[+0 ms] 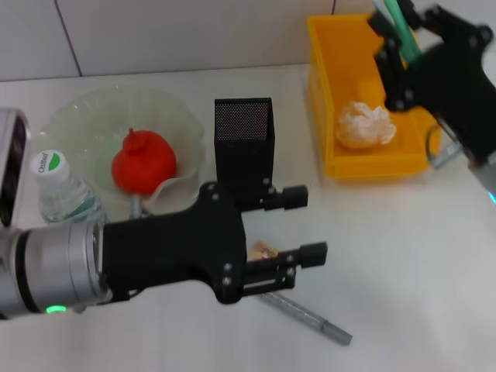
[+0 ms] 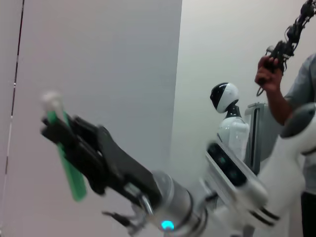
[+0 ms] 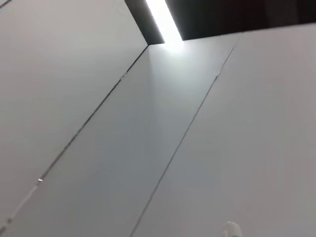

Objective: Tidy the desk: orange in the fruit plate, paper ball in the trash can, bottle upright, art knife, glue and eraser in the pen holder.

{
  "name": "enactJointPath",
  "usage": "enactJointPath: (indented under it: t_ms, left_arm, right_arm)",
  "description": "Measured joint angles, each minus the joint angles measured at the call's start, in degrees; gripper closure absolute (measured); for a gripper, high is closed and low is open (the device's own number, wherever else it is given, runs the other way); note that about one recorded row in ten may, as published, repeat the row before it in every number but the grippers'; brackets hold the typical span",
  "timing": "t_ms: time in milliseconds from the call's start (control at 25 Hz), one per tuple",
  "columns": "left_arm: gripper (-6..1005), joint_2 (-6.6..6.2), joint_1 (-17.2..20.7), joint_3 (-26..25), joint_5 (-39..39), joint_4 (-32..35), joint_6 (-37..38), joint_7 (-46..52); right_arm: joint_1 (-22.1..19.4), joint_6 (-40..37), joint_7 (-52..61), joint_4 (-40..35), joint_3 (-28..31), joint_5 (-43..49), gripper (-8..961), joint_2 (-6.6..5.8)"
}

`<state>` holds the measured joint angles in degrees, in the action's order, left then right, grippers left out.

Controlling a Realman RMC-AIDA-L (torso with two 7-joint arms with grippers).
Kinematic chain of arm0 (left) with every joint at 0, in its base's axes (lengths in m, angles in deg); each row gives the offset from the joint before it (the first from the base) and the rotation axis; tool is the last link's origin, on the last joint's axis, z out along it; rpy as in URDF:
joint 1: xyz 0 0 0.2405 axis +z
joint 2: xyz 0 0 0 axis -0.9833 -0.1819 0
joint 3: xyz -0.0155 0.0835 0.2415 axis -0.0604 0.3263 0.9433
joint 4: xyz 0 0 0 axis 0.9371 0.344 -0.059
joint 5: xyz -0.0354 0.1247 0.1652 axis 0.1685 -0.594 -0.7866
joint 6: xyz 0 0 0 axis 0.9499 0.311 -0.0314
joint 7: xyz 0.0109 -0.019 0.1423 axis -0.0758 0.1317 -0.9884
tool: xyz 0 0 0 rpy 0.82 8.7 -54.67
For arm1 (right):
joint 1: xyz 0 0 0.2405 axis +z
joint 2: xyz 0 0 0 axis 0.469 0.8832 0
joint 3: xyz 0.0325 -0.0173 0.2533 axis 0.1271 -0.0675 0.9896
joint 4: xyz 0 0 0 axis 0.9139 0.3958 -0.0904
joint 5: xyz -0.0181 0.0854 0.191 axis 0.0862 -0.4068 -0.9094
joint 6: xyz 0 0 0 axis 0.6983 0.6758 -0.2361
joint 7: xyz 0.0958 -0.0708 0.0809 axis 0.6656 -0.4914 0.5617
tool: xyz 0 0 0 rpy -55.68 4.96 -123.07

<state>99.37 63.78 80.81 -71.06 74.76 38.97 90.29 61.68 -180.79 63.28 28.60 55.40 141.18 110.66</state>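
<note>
The orange lies in the fruit plate. The bottle stands upright beside the plate. The paper ball lies in the yellow trash can. The pen holder stands mid-table. My left gripper is open and empty, raised in front of the pen holder. The tan eraser peeks out behind its fingers. The grey art knife lies on the table below them. My right gripper is raised over the trash can, shut on a green glue stick. The glue stick also shows in the left wrist view.
The white table stretches to the right of the knife. A tiled wall stands behind the table. A person and a white robot stand far off. The right wrist view shows only wall, ceiling light and the glue stick's tip.
</note>
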Motion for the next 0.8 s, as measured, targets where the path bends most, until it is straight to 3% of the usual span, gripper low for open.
enactJointPath:
  t_ms: [120, 240, 560, 800]
  left_arm:
    - [383, -0.02, -0.2, 0.2, 0.1, -3.5, 0.2, -3.0]
    - [383, -0.03, -0.3, 0.3, 0.1, -5.4, 0.3, -4.4]
    - [383, -0.21, -0.3, -0.2, -0.1, -6.9, 0.2, -5.3]
    - [384, -0.36, 0.4, -1.5, -0.1, -13.4, 0.5, -13.4]
  right_arm:
    - [5.1, 4.1, 6.5, -1.6, -0.3, 0.0, 785, -0.01]
    - [7.1, 6.4, 8.7, -1.4, -0.4, 0.0, 785, 0.0]
    - [14.4, 19.3, 30.2, -1.5, -0.4, 0.0, 784, 0.05]
    - [18.5, 22.6, 48.4, -8.0, -6.3, 0.2, 784, -0.14]
